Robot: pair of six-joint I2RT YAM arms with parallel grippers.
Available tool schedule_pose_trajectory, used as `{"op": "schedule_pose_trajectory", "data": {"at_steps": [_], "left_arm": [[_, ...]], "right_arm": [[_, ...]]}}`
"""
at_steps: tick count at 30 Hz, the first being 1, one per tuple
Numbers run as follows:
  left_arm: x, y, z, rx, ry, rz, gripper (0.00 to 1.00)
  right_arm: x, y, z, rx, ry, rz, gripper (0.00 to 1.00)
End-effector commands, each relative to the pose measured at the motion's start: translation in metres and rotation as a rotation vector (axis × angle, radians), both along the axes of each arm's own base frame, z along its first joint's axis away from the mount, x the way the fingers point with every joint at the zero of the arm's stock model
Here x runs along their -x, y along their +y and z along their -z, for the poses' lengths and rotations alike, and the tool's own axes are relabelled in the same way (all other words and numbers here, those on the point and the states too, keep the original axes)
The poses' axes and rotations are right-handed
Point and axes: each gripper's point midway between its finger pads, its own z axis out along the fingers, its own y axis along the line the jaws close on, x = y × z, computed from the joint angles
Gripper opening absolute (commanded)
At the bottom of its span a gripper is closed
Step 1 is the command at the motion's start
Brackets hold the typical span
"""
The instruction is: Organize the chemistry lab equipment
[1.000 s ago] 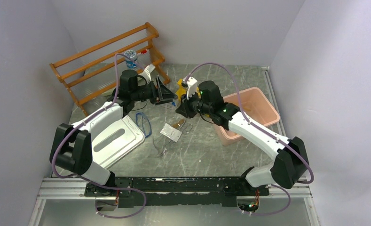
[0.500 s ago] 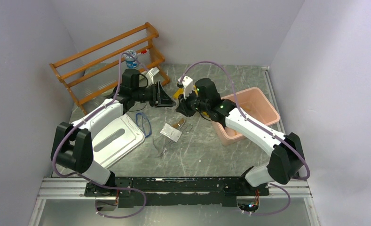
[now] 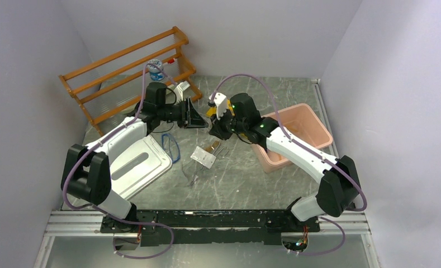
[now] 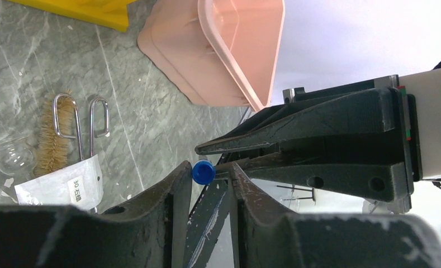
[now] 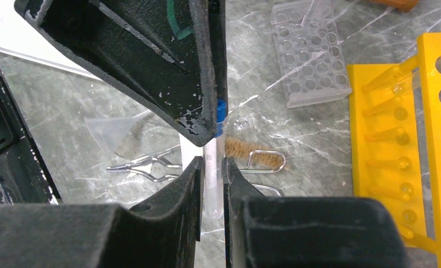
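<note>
Clearly, both arms met in the air over the middle of the desk (image 3: pixel 251 184), a little toward its far edge and just in front of the yellow rack (image 5: pixel 408 139). The right claw (image 5: pixel 212 162) was clamped on a clear tube (image 5: pixel 213 190), one finger pressed to each side of its body, with the blue cap (image 4: pixel 203 172) sticking out beyond the tips. The left claw (image 4: pixel 209 167) had its fingers narrowly apart around that cap. The cap lay close against one finger, but whether the other touched it could not be told, so a true pinch could not be confirmed. The tube hung clear of the desk, above the wire-handled brush (image 5: pixel 251 153) and the white packet (image 4: pixel 58 187).

This looked like a handover, or a grip on the cap, part-way done, and the danger lay in timing. If the right claw let go before the left one held firmly, the tube would likely drop among the loose items below and roll or crack. A left claw closing off-centre could lever the tube askew in the right grip. A hold on the cap alone might pull it free. The two sets of fingers were also nearly touching, so a small misjudged move could knock them together.
</note>
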Motion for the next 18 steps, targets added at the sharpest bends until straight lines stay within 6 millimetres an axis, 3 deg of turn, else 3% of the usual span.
{"op": "schedule_pose_trajectory", "data": {"at_steps": [1, 9, 10, 12, 13, 15, 18], "left_arm": [[-0.004, -0.003, -0.012, 0.018, -0.022, 0.02, 0.33], [0.001, -0.005, -0.009, -0.013, -0.036, 0.055, 0.12], [0.0, -0.004, -0.01, -0.024, -0.052, 0.05, 0.08], [-0.004, 0.0, -0.012, -0.058, -0.092, 0.034, 0.05], [-0.006, 0.001, -0.016, -0.069, -0.125, 0.028, 0.05], [-0.015, 0.007, -0.025, -0.108, -0.21, -0.019, 0.05], [-0.032, 0.025, -0.031, -0.213, -0.343, -0.121, 0.05]], "right_arm": [[0.0, 0.006, -0.007, 0.0, -0.018, -0.028, 0.05], [0.001, 0.008, -0.007, -0.002, -0.013, -0.029, 0.09], [-0.001, 0.007, -0.009, -0.003, -0.013, -0.013, 0.14], [-0.002, 0.005, -0.012, -0.006, 0.002, 0.016, 0.45], [-0.002, 0.004, -0.017, -0.013, -0.003, 0.029, 0.54], [-0.003, 0.002, -0.024, -0.042, -0.02, 0.055, 0.63], [-0.003, -0.001, -0.033, -0.088, -0.033, 0.091, 0.68]]}}
